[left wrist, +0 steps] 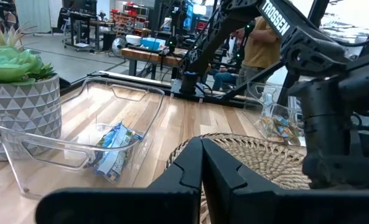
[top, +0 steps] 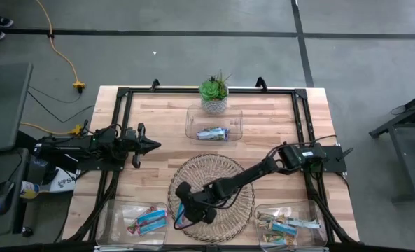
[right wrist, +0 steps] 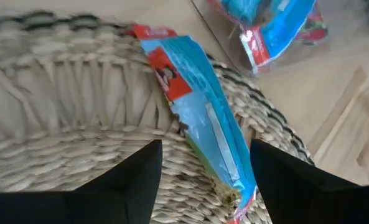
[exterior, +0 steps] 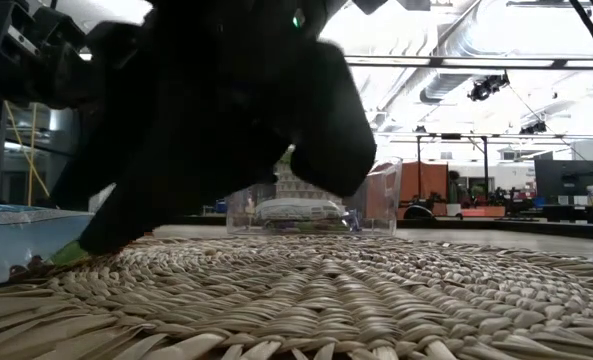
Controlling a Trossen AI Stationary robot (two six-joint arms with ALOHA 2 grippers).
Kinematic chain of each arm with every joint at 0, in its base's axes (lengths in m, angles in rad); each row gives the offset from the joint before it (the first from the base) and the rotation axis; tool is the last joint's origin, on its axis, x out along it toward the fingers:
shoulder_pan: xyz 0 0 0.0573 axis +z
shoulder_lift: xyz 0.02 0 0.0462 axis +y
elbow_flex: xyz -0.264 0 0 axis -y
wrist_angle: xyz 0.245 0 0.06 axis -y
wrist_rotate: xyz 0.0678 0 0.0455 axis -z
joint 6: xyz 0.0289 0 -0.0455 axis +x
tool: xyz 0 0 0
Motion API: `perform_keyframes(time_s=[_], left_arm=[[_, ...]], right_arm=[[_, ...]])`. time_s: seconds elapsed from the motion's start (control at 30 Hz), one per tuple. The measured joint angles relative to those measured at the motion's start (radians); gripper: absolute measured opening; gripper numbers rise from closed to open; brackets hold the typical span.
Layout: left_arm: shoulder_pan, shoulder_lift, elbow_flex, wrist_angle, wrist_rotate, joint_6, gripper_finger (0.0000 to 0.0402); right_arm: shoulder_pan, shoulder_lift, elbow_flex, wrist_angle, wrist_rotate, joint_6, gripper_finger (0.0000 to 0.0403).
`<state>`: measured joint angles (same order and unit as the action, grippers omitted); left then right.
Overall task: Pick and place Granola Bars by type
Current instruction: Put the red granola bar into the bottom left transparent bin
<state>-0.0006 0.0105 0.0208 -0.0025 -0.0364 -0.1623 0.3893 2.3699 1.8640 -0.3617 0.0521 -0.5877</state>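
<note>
The left gripper (top: 151,145) is parked over the bare wood at the table's left side, its fingers (left wrist: 190,177) pressed together on nothing.

The right gripper (top: 183,210) is lowered over the left rim of the wicker tray (top: 224,170), its fingers (right wrist: 125,180) spread apart and empty. A blue granola bar (right wrist: 200,118) is seen lying flat on the weave between and just ahead of the fingertips, one end overhanging the rim toward the bin (top: 116,213) of like blue bars.

The bar is judged light, with a thin, crinkly, probably slippery wrapper over a brittle core. A gentle pinch across the narrow width at mid-length is advised, not at the flimsy crimped ends.
</note>
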Motion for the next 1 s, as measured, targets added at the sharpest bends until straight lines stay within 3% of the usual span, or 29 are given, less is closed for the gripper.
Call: perform_keyframes(time_s=[0.5, 1.0], left_arm=[[0.0, 0.0, 0.0, 0.0, 0.0, 0.0, 0.0001], [0.0, 0.0, 0.0, 0.0, 0.0, 0.0, 0.0001]], right_arm=[[0.0, 0.0, -0.015, 0.053, 0.035, 0.003, 0.0227], [-0.025, 0.0, -0.015, 0.069, -0.004, 0.014, 0.0205]])
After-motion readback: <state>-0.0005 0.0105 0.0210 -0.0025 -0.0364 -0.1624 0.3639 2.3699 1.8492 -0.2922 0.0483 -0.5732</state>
